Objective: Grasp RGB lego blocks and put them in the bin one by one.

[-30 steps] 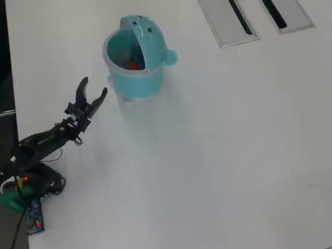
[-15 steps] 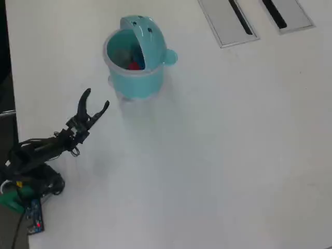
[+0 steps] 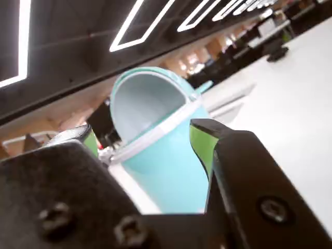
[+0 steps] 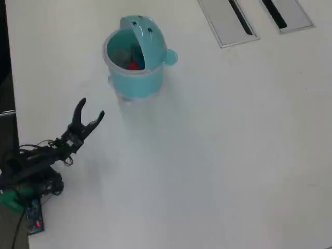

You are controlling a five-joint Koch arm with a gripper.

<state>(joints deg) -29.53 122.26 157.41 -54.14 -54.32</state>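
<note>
In the overhead view the light teal bin (image 4: 136,78) stands at the upper left of the white table with its lid raised. A red lego block (image 4: 135,66) lies inside it; I cannot make out the yellow-green or blue block. My gripper (image 4: 91,108) is below and left of the bin, apart from it, open and empty. In the wrist view the bin (image 3: 171,161) fills the gap ahead of my gripper (image 3: 141,129). Its green-padded fingers (image 3: 201,145) are spread wide with nothing between them.
Two grey slotted panels (image 4: 228,21) (image 4: 288,13) lie flat at the table's top right. The arm's base and wiring (image 4: 26,179) and a small circuit board (image 4: 34,215) sit at the lower left, by the table's dark left edge.
The gripper has drawn back down and to the left, away from the bin, and stayed open. The bin and the red block have not moved.
</note>
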